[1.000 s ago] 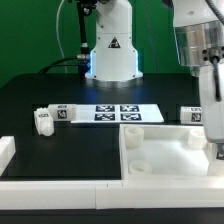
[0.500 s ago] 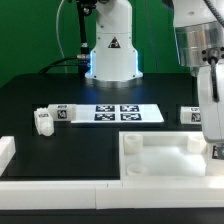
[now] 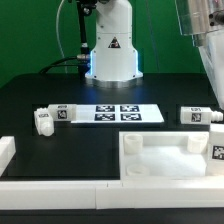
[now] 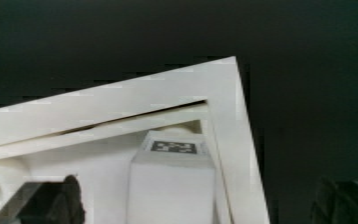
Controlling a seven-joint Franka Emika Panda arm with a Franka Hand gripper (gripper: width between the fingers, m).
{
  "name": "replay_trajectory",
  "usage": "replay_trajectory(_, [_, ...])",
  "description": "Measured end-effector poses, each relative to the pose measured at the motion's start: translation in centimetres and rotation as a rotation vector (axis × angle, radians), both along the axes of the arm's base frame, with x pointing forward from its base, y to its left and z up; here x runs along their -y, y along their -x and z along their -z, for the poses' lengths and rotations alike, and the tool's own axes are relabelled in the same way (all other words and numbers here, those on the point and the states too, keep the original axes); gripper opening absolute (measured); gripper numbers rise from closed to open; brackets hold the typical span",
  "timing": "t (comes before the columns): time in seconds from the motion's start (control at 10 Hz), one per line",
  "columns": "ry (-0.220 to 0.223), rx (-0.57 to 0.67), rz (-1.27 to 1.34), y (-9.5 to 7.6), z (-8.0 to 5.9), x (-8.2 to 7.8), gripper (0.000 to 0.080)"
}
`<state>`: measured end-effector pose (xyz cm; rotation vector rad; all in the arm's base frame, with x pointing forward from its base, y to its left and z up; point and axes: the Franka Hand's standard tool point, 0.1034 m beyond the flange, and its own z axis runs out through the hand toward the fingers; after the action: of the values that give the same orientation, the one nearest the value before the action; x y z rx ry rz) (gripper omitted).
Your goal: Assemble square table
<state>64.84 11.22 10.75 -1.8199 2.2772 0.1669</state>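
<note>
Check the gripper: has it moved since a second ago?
Yes. The gripper has lifted straight up off the corner of the square table, uncovering a tagged leg.

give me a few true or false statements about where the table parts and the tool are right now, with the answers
1. A leg stands in a corner of the square tabletop. True.
2. The tool is clamped on that leg. False: its fingers are spread wide, with a gap on either side of the leg.
3. Two loose legs lie on the exterior view's left of the marker board. True.
4. The marker board rests inside the tabletop. False: it lies flat on the black table, behind the tabletop.
</note>
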Motion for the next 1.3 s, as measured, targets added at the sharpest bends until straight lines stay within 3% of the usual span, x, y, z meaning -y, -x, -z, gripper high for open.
replay_trajectory(0.2, [0.002,-0.001,-0.031,0.1,0.0,0.0,0.0649])
replay_trajectory(0.6, [0.003,0.031,-0.337,1.2,-1.6,-1.2,0.0649])
replay_trajectory(1.0, [0.008,0.046,-0.405,1.2,-1.3,-1.0,0.0649])
replay_trajectory(1.1, [0.011,0.057,-0.441,1.3,-1.4,-0.8,0.0649])
replay_trajectory(1.3, [0.024,0.081,-0.541,2.7,-1.6,1.3,0.0649])
